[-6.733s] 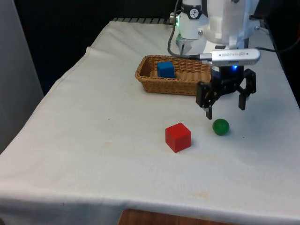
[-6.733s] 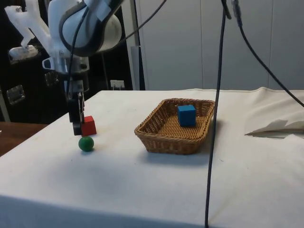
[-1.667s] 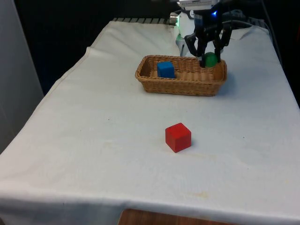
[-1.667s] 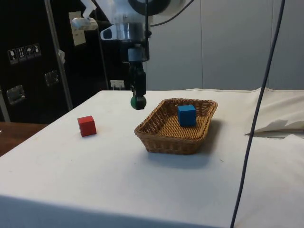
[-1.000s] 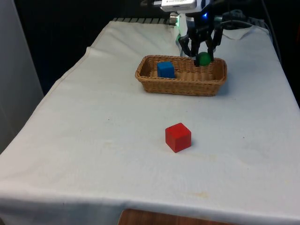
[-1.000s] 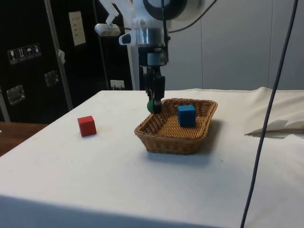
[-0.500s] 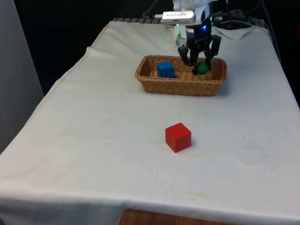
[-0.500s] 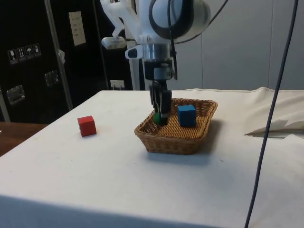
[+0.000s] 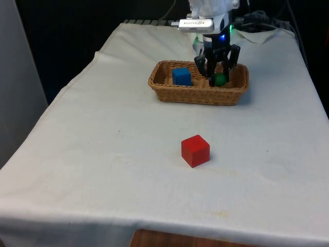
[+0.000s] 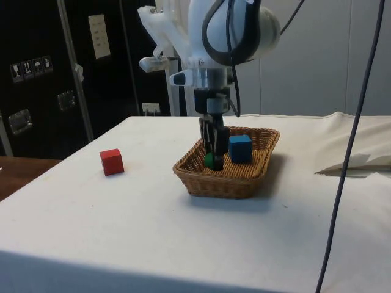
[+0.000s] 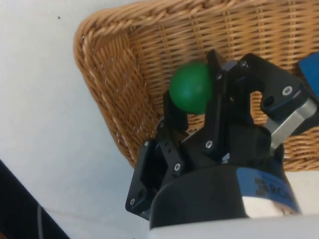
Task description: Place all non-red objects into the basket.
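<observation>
**Green ball held low inside the basket**

While I watch, the gripper [image 9: 218, 78] sits down inside the wicker basket [image 9: 169, 94] at its end on the front view's right, jaws clamped on the green ball [image 11: 191, 87]. Left of it lies the blue cube [image 9: 181, 76]. Nearer on the tabletop [image 9: 103, 154], well apart, rests the red cube [image 9: 195, 151].

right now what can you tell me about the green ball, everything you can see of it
The green ball is small, round, smooth and plain, with a matte look. It sits low inside the wicker basket, near the end towards the front view's right, apart from the blue cube. The gripper is down in the basket with one finger at each side of the ball. Whether the ball already rests on the basket floor cannot be told.
</observation>
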You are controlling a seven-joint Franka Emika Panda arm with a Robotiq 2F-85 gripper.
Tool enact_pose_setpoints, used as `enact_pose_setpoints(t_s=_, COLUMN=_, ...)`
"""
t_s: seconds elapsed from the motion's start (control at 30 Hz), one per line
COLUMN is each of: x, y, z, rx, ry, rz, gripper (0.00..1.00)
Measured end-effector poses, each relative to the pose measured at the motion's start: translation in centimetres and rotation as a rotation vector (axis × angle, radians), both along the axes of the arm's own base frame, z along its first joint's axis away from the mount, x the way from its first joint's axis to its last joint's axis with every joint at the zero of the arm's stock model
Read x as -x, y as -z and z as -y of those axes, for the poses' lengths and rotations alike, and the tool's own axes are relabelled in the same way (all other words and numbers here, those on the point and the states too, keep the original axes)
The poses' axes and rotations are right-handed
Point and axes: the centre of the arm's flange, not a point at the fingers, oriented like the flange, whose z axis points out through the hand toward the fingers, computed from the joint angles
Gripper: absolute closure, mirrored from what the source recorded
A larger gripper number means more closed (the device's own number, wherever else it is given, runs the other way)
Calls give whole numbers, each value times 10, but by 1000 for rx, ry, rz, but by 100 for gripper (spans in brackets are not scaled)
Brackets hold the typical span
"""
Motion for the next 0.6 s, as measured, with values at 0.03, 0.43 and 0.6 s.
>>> enact_pose_setpoints(t_s=0.03, x=0, y=1, z=0, rx=1, ry=0, rz=0, gripper=100)
enact_pose_setpoints(t_s=0.43, x=0, y=6, z=0, rx=5, ry=0, rz=0, gripper=46)
enact_pose_setpoints(t_s=0.6, x=-1, y=5, z=0, rx=4, ry=0, rz=0, gripper=0)
